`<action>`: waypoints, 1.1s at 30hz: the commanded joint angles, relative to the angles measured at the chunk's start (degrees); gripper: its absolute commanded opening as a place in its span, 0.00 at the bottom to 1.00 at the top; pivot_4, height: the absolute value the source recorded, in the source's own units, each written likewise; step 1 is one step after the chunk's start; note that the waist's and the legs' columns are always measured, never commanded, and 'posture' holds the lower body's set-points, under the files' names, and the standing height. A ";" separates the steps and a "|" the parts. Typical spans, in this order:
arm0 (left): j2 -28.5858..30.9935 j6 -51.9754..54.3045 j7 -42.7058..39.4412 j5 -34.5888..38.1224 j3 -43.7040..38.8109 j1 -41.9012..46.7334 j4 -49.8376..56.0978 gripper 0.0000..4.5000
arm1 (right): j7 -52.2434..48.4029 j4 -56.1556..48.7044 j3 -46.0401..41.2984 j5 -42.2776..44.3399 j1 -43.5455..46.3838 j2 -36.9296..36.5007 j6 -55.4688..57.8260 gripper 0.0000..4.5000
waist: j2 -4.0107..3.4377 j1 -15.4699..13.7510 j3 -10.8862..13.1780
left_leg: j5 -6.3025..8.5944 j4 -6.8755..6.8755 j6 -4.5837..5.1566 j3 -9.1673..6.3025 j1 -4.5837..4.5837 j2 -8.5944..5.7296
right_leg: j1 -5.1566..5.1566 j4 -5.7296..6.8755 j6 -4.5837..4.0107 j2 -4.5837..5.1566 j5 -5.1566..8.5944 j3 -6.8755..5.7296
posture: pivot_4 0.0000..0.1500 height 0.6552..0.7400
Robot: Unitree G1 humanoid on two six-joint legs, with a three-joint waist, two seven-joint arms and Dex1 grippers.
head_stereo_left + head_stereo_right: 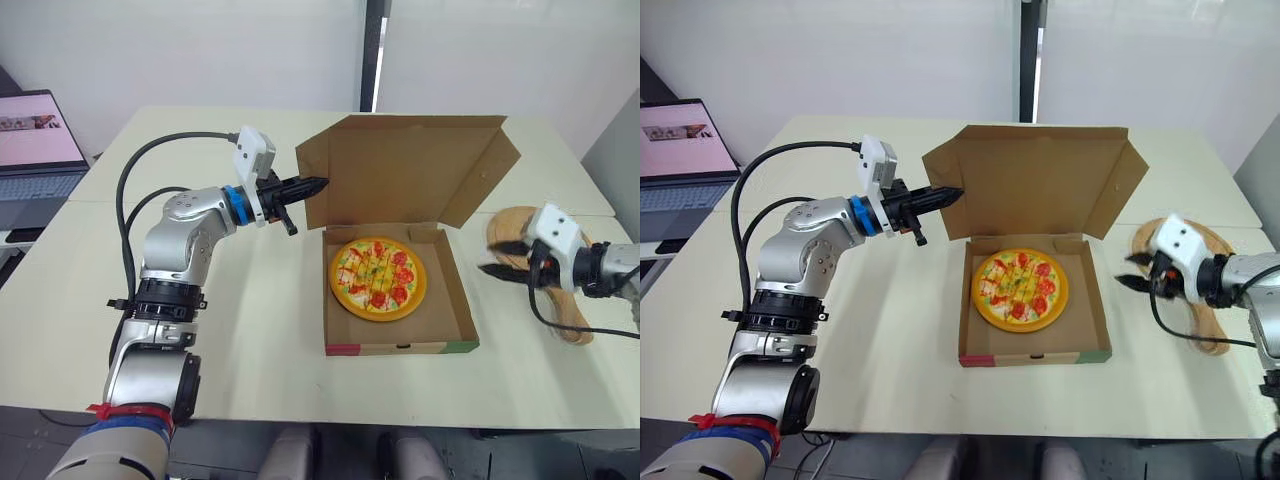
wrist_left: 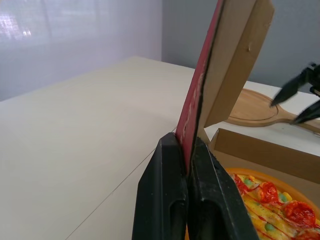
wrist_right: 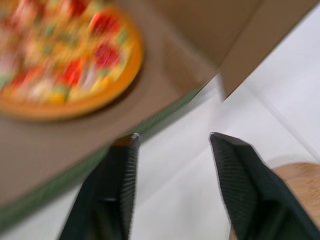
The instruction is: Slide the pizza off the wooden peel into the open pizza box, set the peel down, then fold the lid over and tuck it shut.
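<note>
- Pizza [image 1: 378, 278], round, orange-rimmed, red and green toppings: flat in the base of the brown cardboard pizza box [image 1: 455, 310], mid-table.
- Box lid [image 1: 400, 170] raised at the far side, side flaps splayed outward.
- Left gripper [image 1: 318, 185] at the lid's left edge, black fingers [image 2: 160, 195] pinched narrow on the cardboard, red printed outer face against one finger.
- Right gripper [image 1: 500, 257] right of the box, apart from it, fingers spread wide, holding nothing.
- Light wooden peel [image 1: 512, 222] flat on the pale table [image 1: 270, 310], right of the box, partly hidden by the right gripper.
- Open laptop [image 1: 35, 150] at far left.
</note>
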State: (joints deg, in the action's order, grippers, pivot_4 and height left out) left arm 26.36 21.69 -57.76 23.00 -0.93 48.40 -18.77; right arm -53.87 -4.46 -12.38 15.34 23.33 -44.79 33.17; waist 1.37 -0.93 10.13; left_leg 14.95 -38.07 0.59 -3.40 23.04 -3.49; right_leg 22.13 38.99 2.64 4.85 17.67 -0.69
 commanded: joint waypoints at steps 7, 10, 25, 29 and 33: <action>-0.77 -1.96 -1.91 -0.92 0.76 2.78 -0.72 0.00 | 13.70 -0.92 -3.58 4.22 8.55 5.28 6.42 0.98 | -0.01 0.00 0.00 | 0.00 0.01 0.01 -0.01 0.01 -0.04 | 0.03 0.01 0.00 0.01 0.00 0.00 | 1.00 0.86; -0.85 -2.08 -2.03 -1.06 0.70 3.05 -0.94 0.00 | 13.83 -1.91 -3.88 6.63 9.58 5.44 7.98 0.98 | -0.01 0.02 0.00 | 0.01 0.03 0.01 -0.01 0.01 -0.04 | 0.03 0.02 0.00 0.01 0.00 0.00 | 1.00 0.86; -2.35 2.17 2.70 -1.43 0.96 3.79 2.68 0.00 | 18.90 -4.56 -2.20 8.27 11.42 6.29 9.09 0.00 | -0.01 0.55 0.00 | 0.01 0.03 0.03 0.00 0.01 -0.03 | 0.04 0.06 0.00 0.00 0.00 0.01 | 1.00 0.86; -4.06 3.72 4.55 -1.19 0.92 5.35 2.63 0.00 | 22.91 -4.87 -2.29 7.52 12.14 7.37 9.50 0.00 | -0.01 0.58 0.00 | 0.01 0.02 0.03 0.00 0.02 -0.03 | 0.06 0.08 0.00 0.00 0.00 0.02 | 1.00 0.86; -4.50 4.32 2.64 -0.40 0.82 6.08 1.91 0.00 | 25.12 -5.34 -2.15 7.23 11.88 8.00 9.22 0.00 | -0.01 0.99 0.00 | 0.01 0.03 0.03 0.03 0.03 -0.04 | 0.09 0.08 0.00 0.00 0.00 0.04 | 1.00 0.86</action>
State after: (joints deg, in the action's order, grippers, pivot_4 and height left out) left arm 22.28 26.27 -53.34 21.21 -0.37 52.90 -18.61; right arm -29.51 -6.80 -13.96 22.10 33.74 -36.64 43.23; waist 1.36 0.05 10.12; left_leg 14.96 -38.03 0.63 -3.36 23.07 -3.53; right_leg 22.22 39.07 2.64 4.85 17.67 -0.66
